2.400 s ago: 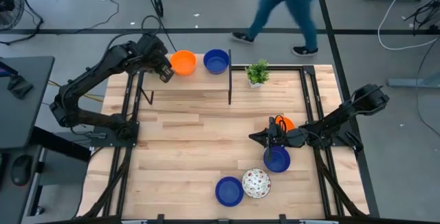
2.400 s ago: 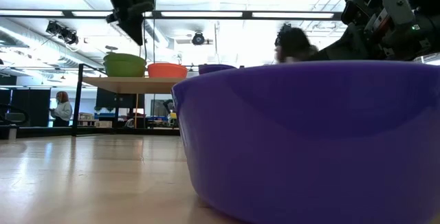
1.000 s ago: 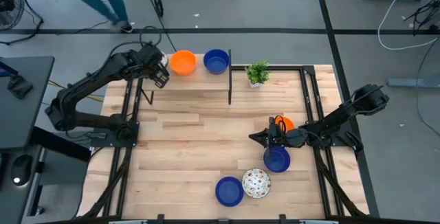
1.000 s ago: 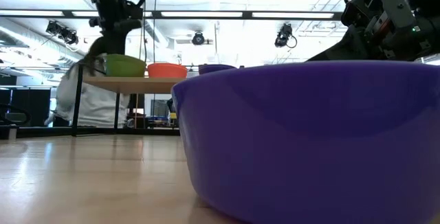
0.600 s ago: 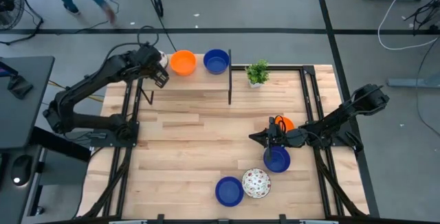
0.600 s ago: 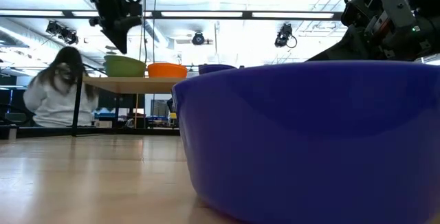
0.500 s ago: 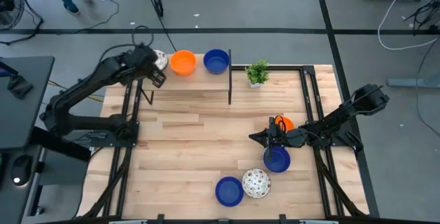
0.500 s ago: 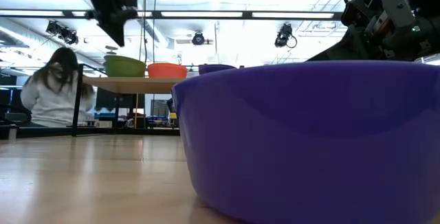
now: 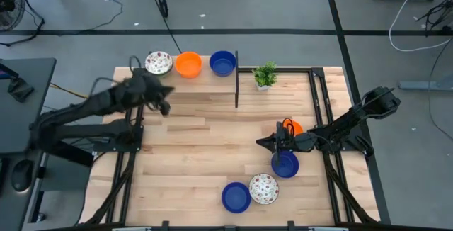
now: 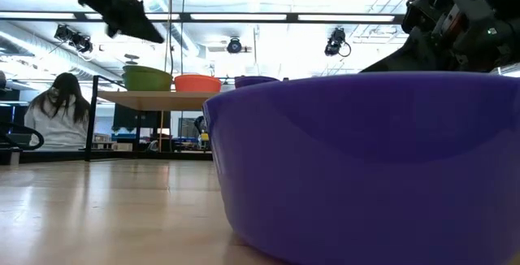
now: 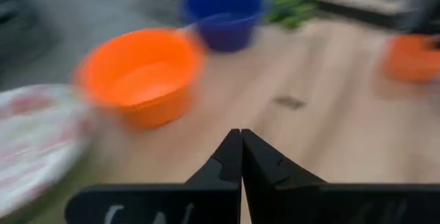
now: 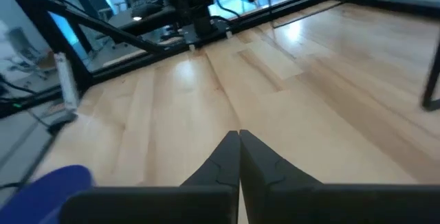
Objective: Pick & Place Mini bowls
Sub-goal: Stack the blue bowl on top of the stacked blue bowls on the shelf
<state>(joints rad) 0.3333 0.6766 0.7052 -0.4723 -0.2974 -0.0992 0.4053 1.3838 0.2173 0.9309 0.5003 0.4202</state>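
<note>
While empty: left gripper (image 9: 164, 108) clenched, near far-left shelf.
Shelf row: white floral bowl (image 9: 158, 63), orange bowl (image 9: 188, 64), blue bowl (image 9: 222, 63), apparently sorted.
Right gripper (image 9: 262, 142): clenched, waiting.

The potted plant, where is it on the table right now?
In the high view, the potted plant stands at the table's far edge, just right of the dark upright post, with the blue bowl on the raised shelf beyond that post.

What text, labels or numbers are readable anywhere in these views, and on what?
None readable.
Left gripper: pale marks on the dark housing at the edge of the left wrist view, cut off and blurred, unreadable.
Bowls, e.g. orange bowl and floral bowl: no lettering visible.
Table: bare wood, no markings.
</note>
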